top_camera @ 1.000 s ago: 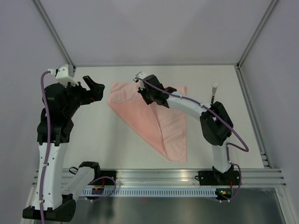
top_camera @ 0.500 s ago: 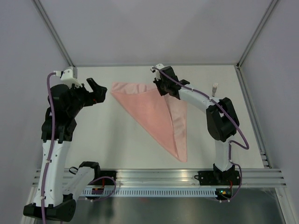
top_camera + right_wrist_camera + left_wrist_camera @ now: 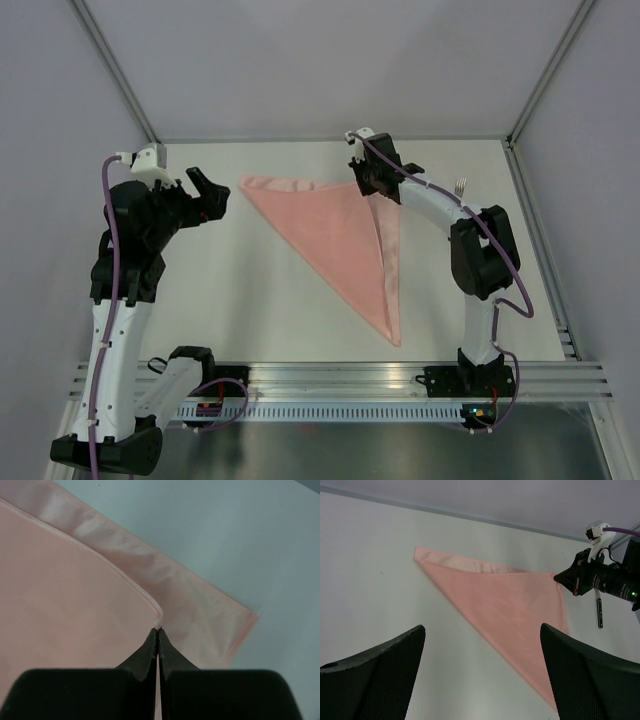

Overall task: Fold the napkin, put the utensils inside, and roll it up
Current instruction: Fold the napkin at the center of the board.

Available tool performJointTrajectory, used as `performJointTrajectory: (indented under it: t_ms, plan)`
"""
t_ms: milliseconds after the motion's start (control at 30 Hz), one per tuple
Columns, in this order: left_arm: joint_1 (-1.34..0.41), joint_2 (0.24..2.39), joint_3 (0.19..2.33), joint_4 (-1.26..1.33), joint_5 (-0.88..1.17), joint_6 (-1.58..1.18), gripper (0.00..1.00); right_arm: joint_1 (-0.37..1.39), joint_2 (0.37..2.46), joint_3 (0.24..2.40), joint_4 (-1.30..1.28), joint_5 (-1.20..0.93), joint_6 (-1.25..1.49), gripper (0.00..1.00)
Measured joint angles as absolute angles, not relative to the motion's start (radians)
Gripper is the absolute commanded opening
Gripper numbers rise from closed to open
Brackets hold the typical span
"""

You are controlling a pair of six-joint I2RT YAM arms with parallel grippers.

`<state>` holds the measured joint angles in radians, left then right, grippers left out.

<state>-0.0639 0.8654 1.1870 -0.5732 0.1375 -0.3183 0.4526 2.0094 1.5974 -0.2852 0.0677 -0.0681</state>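
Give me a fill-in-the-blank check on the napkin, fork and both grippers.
The napkin lies folded into a ____. The right gripper is ____ on its upper layer's corner. The left gripper is ____, holding nothing. The fork lies to the napkin's ____.
Missing: triangle; shut; open; right.

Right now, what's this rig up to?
The right gripper is shut on a corner of the pink napkin, drawing it toward the napkin's far right corner, so the napkin lies folded into a triangle on the table. The edges do not quite line up; a strip of the lower layer shows. The left gripper hangs open to the left of the napkin, touching nothing. A fork lies off to the right, not yet on the napkin.
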Motion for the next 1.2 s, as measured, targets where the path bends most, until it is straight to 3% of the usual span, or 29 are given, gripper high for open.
performJointTrajectory:
  t_ms: [1200]
  plan:
    - [-0.064, 0.868, 1.145, -0.550, 0.141, -0.319, 1.00, 0.293, 2.014, 1.589, -0.255, 0.059, -0.052, 0.00]
